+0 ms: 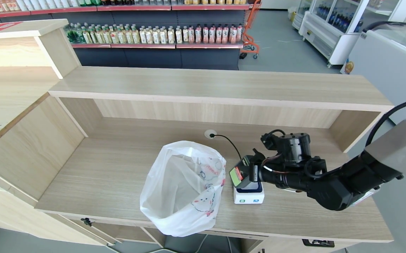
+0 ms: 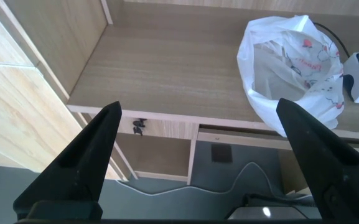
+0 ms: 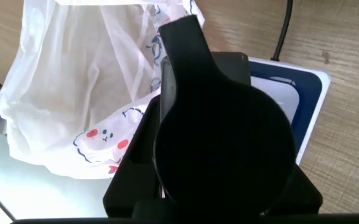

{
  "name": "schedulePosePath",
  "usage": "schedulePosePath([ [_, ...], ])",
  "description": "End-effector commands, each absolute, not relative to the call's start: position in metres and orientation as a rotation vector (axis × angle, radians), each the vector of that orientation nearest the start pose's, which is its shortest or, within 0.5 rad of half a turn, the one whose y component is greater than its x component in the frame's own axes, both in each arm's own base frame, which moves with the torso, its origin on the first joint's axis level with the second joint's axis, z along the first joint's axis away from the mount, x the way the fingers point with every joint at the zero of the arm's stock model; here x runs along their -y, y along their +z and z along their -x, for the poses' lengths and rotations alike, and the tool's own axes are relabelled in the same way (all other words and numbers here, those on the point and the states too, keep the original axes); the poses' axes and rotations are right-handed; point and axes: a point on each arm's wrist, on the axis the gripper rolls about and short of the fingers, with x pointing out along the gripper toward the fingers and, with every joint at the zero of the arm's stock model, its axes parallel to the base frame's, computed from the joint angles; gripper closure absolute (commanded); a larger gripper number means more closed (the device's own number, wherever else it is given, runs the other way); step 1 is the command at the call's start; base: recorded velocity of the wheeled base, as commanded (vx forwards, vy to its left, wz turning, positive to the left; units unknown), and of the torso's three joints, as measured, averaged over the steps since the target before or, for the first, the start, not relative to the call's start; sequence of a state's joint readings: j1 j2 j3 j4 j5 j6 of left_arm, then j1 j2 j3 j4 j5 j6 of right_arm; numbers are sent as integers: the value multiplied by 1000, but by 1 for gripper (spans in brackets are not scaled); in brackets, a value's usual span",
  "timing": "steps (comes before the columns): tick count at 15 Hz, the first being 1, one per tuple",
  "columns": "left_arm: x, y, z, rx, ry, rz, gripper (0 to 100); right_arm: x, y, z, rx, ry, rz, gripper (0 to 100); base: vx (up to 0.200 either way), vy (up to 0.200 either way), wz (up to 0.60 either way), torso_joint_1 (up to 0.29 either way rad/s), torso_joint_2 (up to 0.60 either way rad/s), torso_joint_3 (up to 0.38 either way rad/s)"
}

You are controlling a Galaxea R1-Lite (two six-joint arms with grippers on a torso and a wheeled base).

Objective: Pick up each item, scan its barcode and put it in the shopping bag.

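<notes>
Small green-labelled pack is held clamped in right gripper just above barcode scanner, beside shopping bag; pack body is mostly hidden by the gripper. Left gripper is spread wide off the counter edge.

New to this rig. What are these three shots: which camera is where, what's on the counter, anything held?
This is a two-armed robot at a shop checkout. The wide picture is from a camera on its head, looking down at a wooden counter. The other two are from cameras on its wrists, each looking past that arm's own gripper. On the counter stand an open white bag and, close beside it, a small white and blue scanner. The right gripper holds a small item with a green and red label just above the scanner. The left gripper is open and empty, out by the counter's front edge.
</notes>
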State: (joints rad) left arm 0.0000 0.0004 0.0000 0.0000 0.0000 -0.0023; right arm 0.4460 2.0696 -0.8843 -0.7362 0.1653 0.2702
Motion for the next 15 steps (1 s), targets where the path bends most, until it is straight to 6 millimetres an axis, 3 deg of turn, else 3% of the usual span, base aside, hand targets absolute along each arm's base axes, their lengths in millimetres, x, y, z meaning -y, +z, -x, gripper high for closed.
schedulePosePath([
  [1, 0, 75, 23, 0, 0, 3, 0, -151, 138, -319, -381, 545, -201, 100, 0, 0, 0, 0, 0, 0],
  [3, 0, 75, 23, 0, 0, 3, 0, -128, 159, -303, -305, 522, -101, 100, 0, 0, 0, 0, 0, 0],
  [5, 0, 75, 23, 0, 0, 3, 0, -104, 155, -281, -283, 447, 95, 100, 0, 0, 0, 0, 0, 0],
  [7, 0, 75, 23, 0, 0, 3, 0, -94, 158, -261, -242, 381, 146, 100, 0, 0, 0, 0, 0, 0],
  [10, 0, 75, 23, 0, 0, 2, 0, -88, 164, -246, -208, 359, 176, 100, 0, 0, 0, 0, 0, 0],
  [15, 0, 76, 23, 3, 0, 0, 0, -88, 162, -245, -217, 357, 183, 100, 0, 0, 0, 0, 0, 0],
])
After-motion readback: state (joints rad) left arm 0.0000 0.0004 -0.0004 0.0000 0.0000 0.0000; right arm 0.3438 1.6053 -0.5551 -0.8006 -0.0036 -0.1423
